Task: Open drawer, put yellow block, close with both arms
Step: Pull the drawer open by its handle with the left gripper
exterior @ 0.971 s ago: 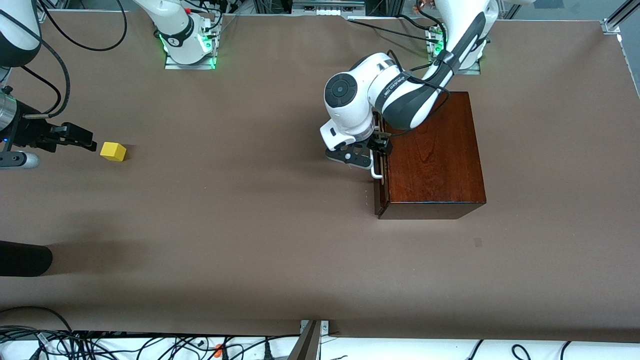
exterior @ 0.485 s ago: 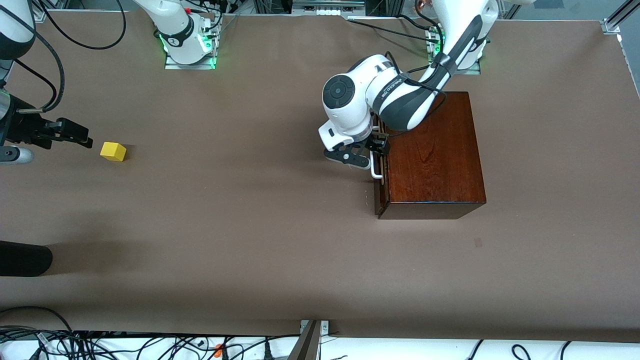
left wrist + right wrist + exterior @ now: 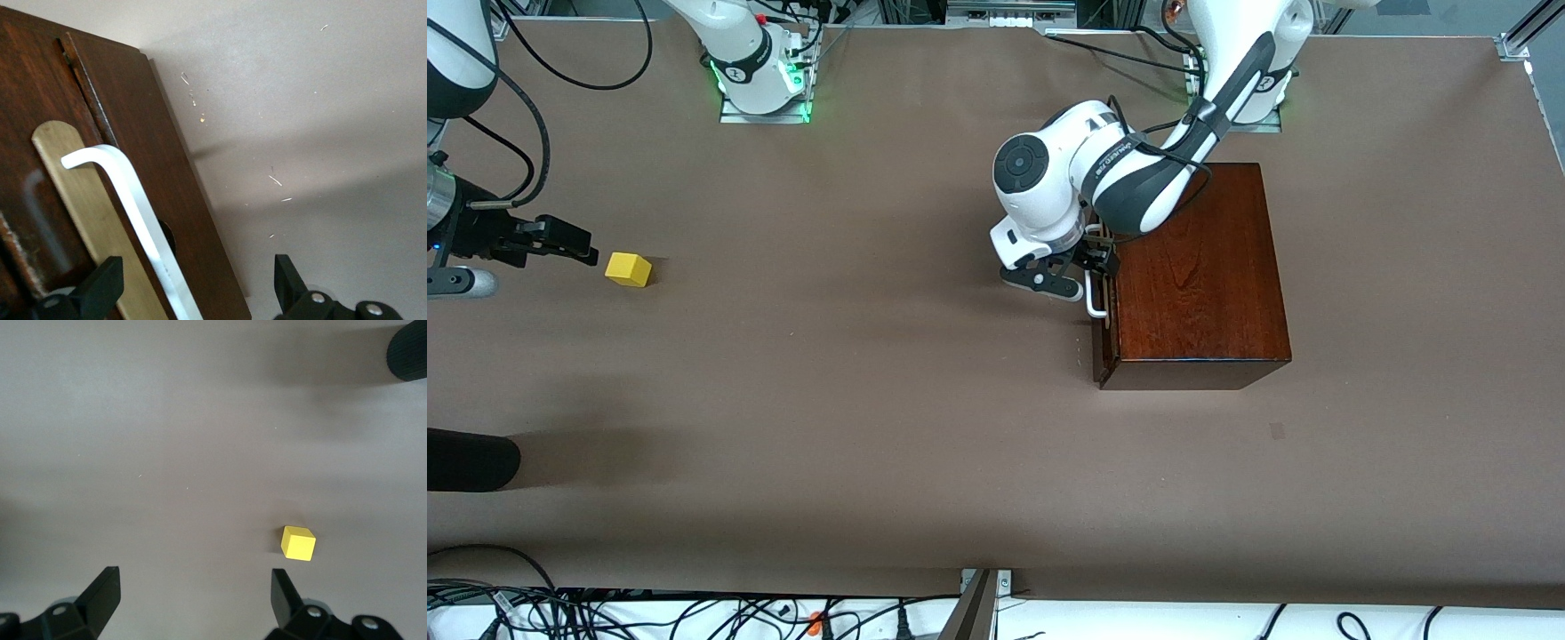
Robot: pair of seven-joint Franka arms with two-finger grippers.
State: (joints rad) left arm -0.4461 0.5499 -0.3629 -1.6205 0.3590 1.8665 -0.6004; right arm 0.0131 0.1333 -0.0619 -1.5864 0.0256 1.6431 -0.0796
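Observation:
The glossy dark box stands toward the left arm's end of the table. Its drawer front sits close against the box, and no pale tray shows. My left gripper is open in front of the drawer. In the left wrist view its fingers straddle the white handle on the drawer front, the gripper not touching it. The yellow block lies on the table at the right arm's end. My right gripper is open and empty beside it, above the table. The block lies off to one side of that gripper.
A black rounded object pokes in at the right arm's end, nearer the front camera than the block; it also shows in the right wrist view. Cables lie along the table's near edge. A brass plate backs the handle.
My left arm's wrist and gripper have shifted slightly toward the right arm's end, staying at the handle. My right gripper drifted a little and came back. The block and the box have not moved.

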